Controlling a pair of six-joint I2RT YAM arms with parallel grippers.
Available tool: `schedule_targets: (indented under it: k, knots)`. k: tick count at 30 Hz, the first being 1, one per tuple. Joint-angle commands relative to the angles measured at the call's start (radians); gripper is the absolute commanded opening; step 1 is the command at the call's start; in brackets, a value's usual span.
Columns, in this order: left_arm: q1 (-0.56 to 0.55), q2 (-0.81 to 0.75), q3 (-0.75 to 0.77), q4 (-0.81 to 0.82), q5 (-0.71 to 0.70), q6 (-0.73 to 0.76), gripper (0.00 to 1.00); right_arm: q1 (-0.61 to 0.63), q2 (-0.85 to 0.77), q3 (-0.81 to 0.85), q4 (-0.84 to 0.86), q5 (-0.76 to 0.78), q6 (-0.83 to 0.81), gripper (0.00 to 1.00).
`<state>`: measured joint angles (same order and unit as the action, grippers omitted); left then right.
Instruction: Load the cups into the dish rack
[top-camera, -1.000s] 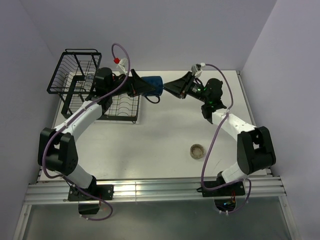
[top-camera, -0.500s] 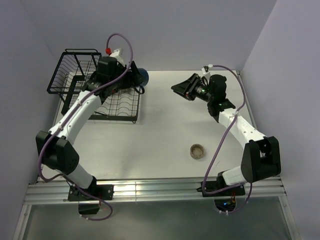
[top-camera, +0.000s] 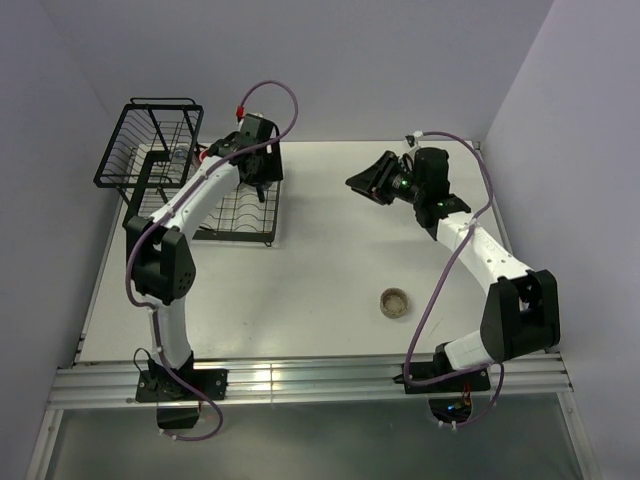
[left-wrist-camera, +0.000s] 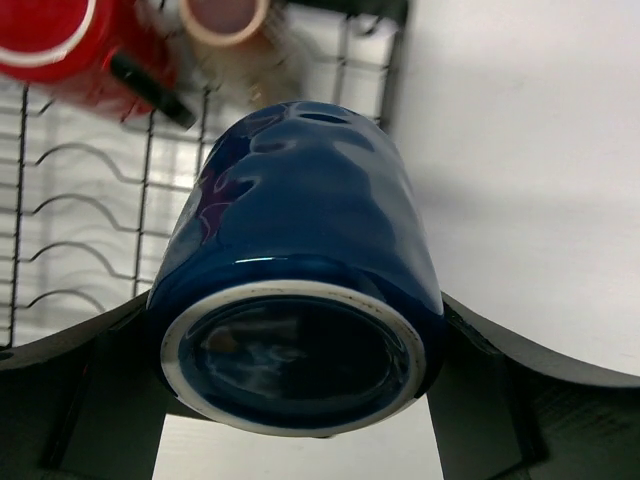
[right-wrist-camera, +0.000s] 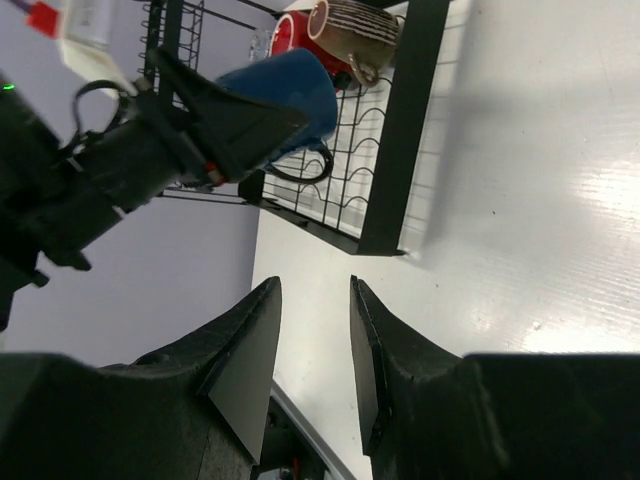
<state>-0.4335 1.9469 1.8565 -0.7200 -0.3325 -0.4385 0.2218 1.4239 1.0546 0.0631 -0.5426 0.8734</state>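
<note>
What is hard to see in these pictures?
Top view: the left claw hides the dark blue mug.
Left wrist view: red mug and tan cup blurred, cut off by the top edge.
Top view: the clear glass is too small behind the dish rack wires.

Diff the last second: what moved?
Left gripper, shut on the blue mug, swung it left from mid-table to over the rack. Right gripper, jaws open, drew back right. Beige cup on the table unmoved.
</note>
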Motion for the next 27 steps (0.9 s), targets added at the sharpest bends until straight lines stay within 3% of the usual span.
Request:
schedule_targets:
  k: [1, 27]
  knots:
    - [0.03, -0.011, 0.043, 0.002, -0.089, 0.007, 0.0, -0.006, 0.023, 0.058, 0.0, -0.002, -0.027, 0.41]
    - [0.151, 0.037, -0.108, 0.033, -0.117, -0.04, 0.0, 0.002, 0.098, 0.074, -0.011, -0.03, -0.044, 0.4]
